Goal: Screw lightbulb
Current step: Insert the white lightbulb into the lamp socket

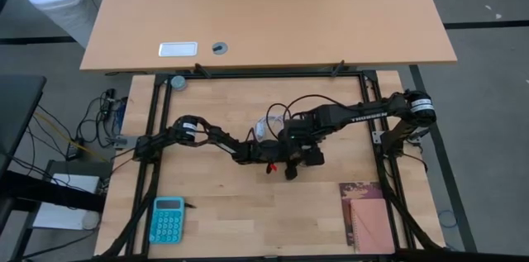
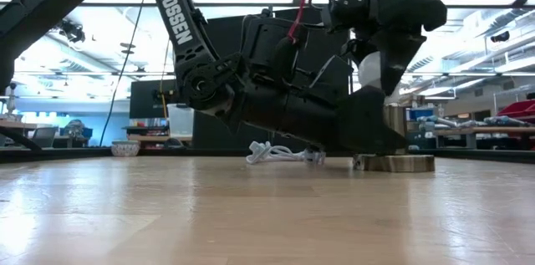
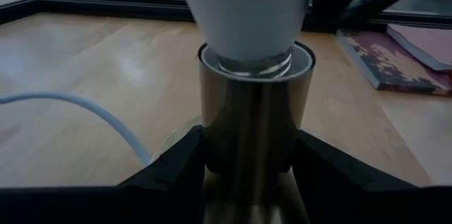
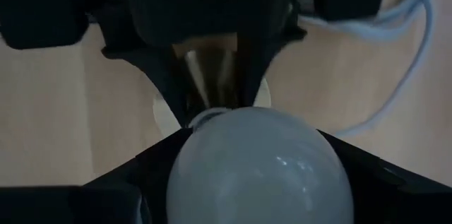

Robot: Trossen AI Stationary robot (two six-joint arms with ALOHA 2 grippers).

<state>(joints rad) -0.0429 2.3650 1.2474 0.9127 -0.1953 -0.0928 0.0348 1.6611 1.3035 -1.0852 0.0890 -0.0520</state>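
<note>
The white lightbulb point(image 3: 247, 5) stands upright with its threaded base point(image 3: 254, 65) in the top of a metal socket cylinder point(image 3: 254, 118). The socket rises from a round flat disc point(image 2: 394, 163) that lies on the table. My left gripper point(image 3: 254, 174) reaches in level, low over the table, and is shut on the cylinder. My right gripper point(image 4: 258, 174) points down from above and is shut on the bulb's globe point(image 4: 258, 167). In the high view both grippers point(image 1: 277, 156) point(image 1: 299, 148) meet at the table's middle and hide the bulb. My left gripper pinches the socket cylinder's lower part point(image 3: 212, 146) between its two fingers, one on each side. The fingers come in level from the table's left. The socket stands upright with its disc on the table. My right gripper holds the bulb's rounded globe point(image 4: 191, 160) between its two fingers, one on each side. The fingers point down from above. The bulb stands upright, its base in the socket's top.
A coiled white cable point(image 2: 280, 153) lies just behind the socket point(image 1: 264, 126). A teal calculator point(image 1: 168, 219) sits near the front left, and books point(image 1: 368, 216) lie at the front right. A black frame point(image 1: 264, 74) borders the work area.
</note>
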